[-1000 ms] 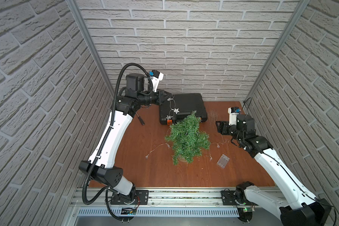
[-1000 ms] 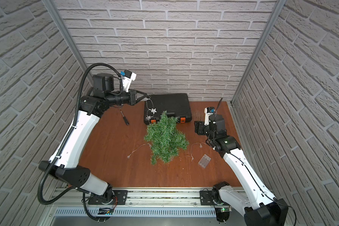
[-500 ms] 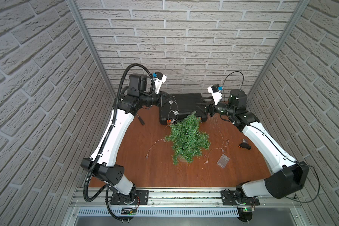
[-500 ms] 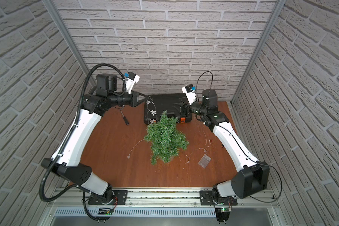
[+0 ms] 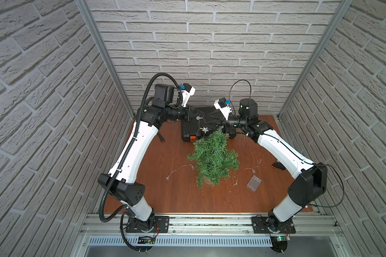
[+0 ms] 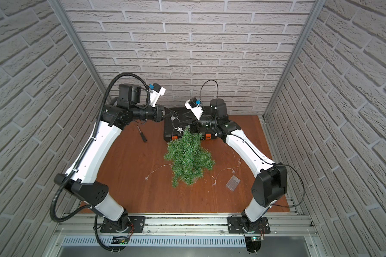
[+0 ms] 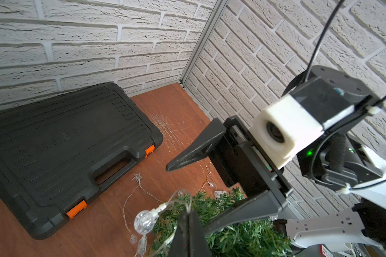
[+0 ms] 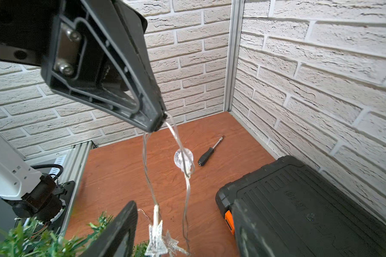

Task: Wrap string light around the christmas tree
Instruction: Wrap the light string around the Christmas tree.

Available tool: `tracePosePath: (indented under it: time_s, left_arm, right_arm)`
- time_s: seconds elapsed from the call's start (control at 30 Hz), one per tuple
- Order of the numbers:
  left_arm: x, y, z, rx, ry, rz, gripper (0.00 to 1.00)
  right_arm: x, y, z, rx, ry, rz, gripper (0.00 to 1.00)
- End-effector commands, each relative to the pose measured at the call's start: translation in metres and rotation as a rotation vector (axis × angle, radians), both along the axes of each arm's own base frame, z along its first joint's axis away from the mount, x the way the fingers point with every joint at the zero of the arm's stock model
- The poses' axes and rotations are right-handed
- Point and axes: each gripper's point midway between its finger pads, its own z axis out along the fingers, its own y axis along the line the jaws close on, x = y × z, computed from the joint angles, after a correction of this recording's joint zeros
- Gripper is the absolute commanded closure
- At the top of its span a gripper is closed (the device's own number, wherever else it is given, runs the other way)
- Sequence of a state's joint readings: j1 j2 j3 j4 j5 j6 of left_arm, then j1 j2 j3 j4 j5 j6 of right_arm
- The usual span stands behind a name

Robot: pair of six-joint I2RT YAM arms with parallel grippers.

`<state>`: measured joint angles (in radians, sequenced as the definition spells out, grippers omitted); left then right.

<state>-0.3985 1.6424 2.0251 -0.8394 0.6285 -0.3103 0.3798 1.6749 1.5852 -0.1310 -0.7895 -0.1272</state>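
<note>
Over the last second my right arm had swung from low at the table's right side up and across to the far side, while my left arm had barely shifted. My left gripper point(image 5: 195, 115) was clamped shut on the string light point(image 5: 204, 129). Two strands of its wire hung from the fingertips, carrying a round bulb point(image 8: 183, 158) and stars point(image 8: 156, 243), and dropped toward the top of the christmas tree point(image 5: 213, 158). My right gripper point(image 5: 222, 127) stood open and empty near the tree's tip, its fingers point(image 8: 120, 224) spread to either side of the hanging strands. The tree stood mid-table in its pot point(image 5: 206, 182), which was mostly hidden under branches. In both top views the tree's long axis ran near to far, tip toward the black case point(image 5: 210, 114). That case lay closed by the far wall, its contents hidden. The rest of the wire trailed over the table point(image 5: 165, 200) left and right of the tree, ending at the clear battery box point(image 5: 253, 182), which lay flat at the near right. I could not tell what it held.
</note>
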Motion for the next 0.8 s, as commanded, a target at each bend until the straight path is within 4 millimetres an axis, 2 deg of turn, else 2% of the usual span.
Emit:
tracePosePath:
  time_s: [0.0, 0.17, 0.33, 0.57, 0.77]
  left_arm:
    - [-0.005, -0.008, 0.021, -0.051, -0.043, -0.038, 1.00]
    - [-0.014, -0.009, 0.027, -0.068, -0.050, -0.067, 1.00]
    - [-0.020, -0.007, 0.035, -0.078, -0.069, -0.064, 1.00]
    - [-0.036, 0.001, 0.047, -0.082, -0.110, -0.068, 1.00]
    - [-0.054, 0.008, 0.051, -0.082, -0.134, -0.075, 1.00]
  right_arm:
    - [0.018, 0.003, 0.016, 0.012, -0.071, -0.057, 0.34]
    - [0.039, 0.006, 0.005, -0.006, -0.055, -0.117, 0.39]
    - [0.045, 0.011, -0.001, -0.004, -0.052, -0.123, 0.40]
    - [0.083, -0.009, 0.001, 0.012, -0.069, -0.341, 0.42]
    - [0.112, -0.027, 0.015, 0.100, -0.086, -0.510, 0.42]
